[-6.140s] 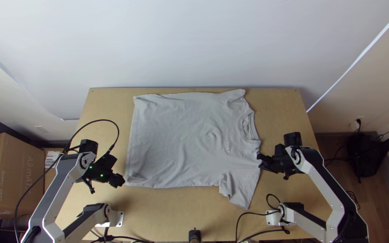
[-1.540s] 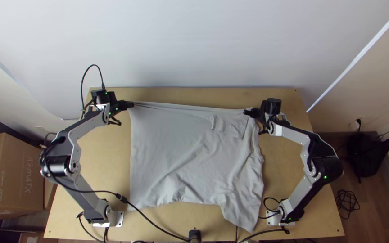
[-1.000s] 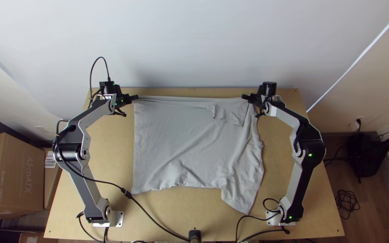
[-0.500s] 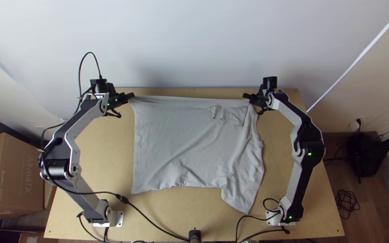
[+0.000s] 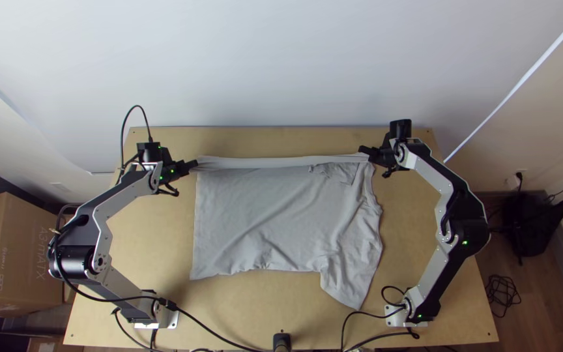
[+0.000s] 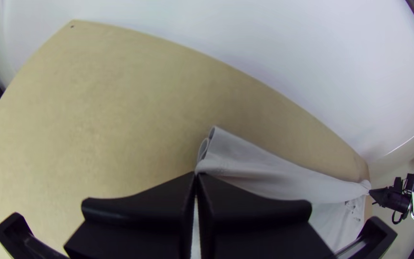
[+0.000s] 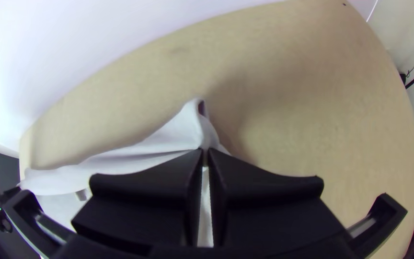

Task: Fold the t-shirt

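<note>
Between eight and nine o'clock in the top view, a cardboard box (image 5: 21,261) reads "A3-mATX"; its smaller print is illegible.

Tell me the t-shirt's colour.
Plain light grey t-shirt, seen best in the top view.

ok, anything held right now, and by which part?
T-shirt, by both ends of its far edge: left gripper at the hem end, right gripper at the shoulder end.
</note>
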Controlling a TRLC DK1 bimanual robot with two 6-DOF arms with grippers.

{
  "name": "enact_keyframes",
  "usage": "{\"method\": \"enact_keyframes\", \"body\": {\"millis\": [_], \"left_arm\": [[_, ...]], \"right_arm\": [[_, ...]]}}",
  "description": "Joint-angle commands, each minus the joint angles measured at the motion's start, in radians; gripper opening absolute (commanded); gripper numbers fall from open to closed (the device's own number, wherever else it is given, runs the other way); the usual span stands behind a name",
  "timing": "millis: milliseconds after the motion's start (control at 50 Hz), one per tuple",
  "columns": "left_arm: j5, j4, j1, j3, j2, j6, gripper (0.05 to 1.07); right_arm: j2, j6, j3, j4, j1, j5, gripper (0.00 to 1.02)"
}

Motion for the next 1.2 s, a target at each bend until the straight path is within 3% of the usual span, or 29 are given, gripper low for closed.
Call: {"method": "enact_keyframes", "body": {"millis": [0, 320, 360, 380, 420, 460, 520, 620, 700, 880, 1020, 1180], "left_arm": [[0.001, 0.025, -0.004, -0.056, -0.037, -0.028, 0.08], [-0.016, 0.034, -0.030, -0.160, -0.080, -0.020, 0.08], [-0.014, 0.031, -0.033, -0.174, -0.092, -0.020, 0.19], [-0.014, 0.030, -0.037, -0.182, -0.100, -0.020, 0.31], [-0.003, 0.014, -0.041, -0.194, -0.112, -0.017, 0.59], [0.018, -0.018, -0.042, -0.199, -0.126, -0.002, 0.79], [0.020, -0.030, -0.051, -0.216, -0.158, 0.024, 0.92], [0.021, -0.032, -0.041, -0.239, -0.213, 0.043, 0.95], [0.026, -0.064, -0.025, -0.243, -0.266, 0.072, 0.95], [0.084, -0.181, 0.038, -0.226, -0.416, 0.110, 0.95], [0.116, -0.294, 0.061, -0.190, -0.532, 0.149, 0.95], [0.124, -0.414, 0.061, -0.130, -0.625, 0.164, 0.95]], "right_arm": [[-0.055, -0.017, -0.071, -0.004, -0.019, 0.012, 0.02], [-0.078, -0.017, -0.180, 0.052, -0.019, 0.012, 0.02], [-0.080, -0.017, -0.180, 0.052, -0.019, 0.012, 0.03], [-0.081, -0.017, -0.180, 0.054, -0.018, 0.012, 0.05], [-0.089, -0.016, -0.183, 0.051, -0.018, 0.012, 0.20], [-0.114, -0.013, -0.197, 0.048, -0.019, 0.012, 0.39], [-0.146, -0.011, -0.218, 0.051, -0.019, 0.012, 0.61], [-0.198, -0.013, -0.233, 0.052, -0.033, 0.010, 0.76], [-0.233, -0.021, -0.216, -0.003, -0.053, -0.048, 0.85], [-0.422, -0.044, -0.276, -0.070, -0.105, -0.062, 0.86], [-0.542, -0.067, -0.301, -0.179, -0.180, -0.118, 0.86], [-0.683, -0.140, -0.358, -0.337, -0.249, -0.161, 0.88]]}}
